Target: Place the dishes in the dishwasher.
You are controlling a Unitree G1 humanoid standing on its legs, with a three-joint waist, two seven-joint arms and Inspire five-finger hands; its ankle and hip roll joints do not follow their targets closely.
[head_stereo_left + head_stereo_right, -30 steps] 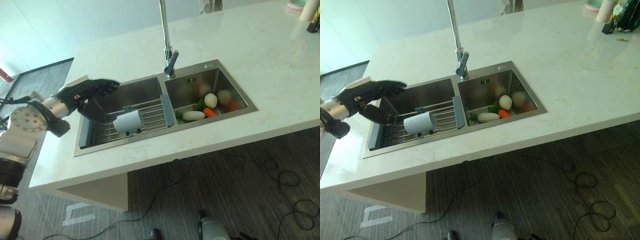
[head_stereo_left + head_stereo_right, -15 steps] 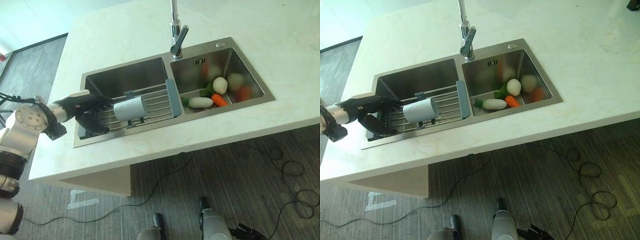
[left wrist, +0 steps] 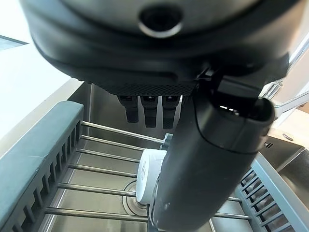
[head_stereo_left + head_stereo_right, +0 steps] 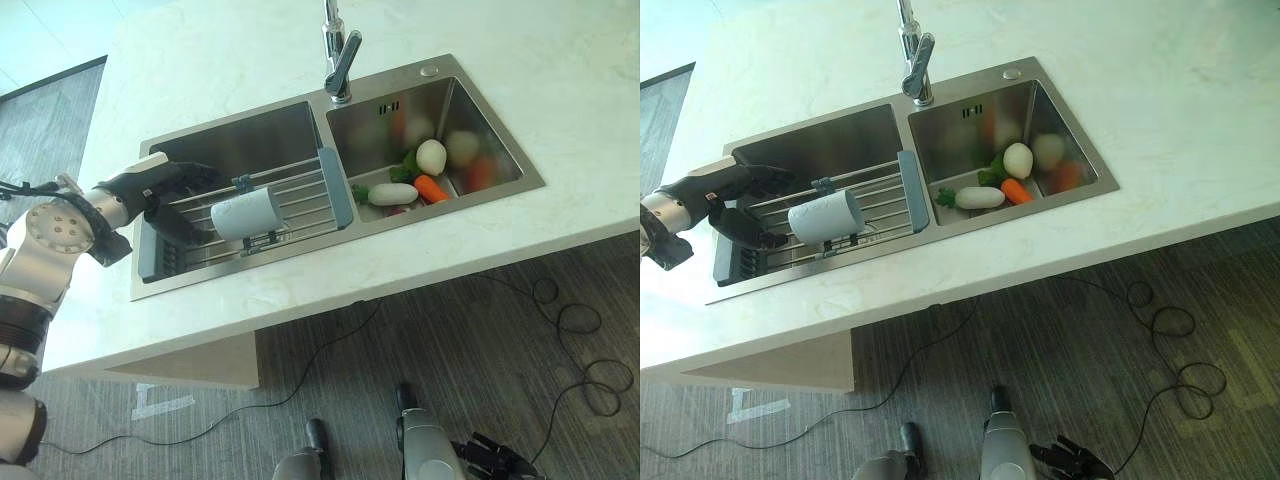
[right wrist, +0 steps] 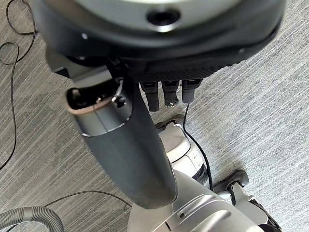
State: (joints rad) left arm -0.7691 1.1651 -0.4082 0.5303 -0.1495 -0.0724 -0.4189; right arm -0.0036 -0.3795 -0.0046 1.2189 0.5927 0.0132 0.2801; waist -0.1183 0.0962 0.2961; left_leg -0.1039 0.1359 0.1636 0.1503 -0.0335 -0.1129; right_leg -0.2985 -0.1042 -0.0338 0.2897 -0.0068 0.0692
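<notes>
A white cup [image 4: 243, 214] lies on its side on a wire drying rack [image 4: 300, 192] that spans the left basin of the steel sink [image 4: 240, 140]. My left hand [image 4: 165, 190] hovers low over the rack's left end, just left of the cup and not touching it. It is open, fingers stretched toward the cup and thumb below. In the left wrist view the cup [image 3: 147, 176] shows past the thumb [image 3: 212, 159]. My right hand [image 5: 125, 145] hangs open above the floor.
The right basin [image 4: 470, 120] holds vegetables: a white round one [image 4: 431, 156], a carrot [image 4: 432, 187], a white radish [image 4: 392, 193]. A tall faucet [image 4: 338, 62] stands behind the divider. Pale stone counter [image 4: 400, 265] surrounds the sink, its front edge near me.
The head camera has shifted. My left hand has come down from above the sink's left rim to rack level beside the cup. The cup has not moved.
</notes>
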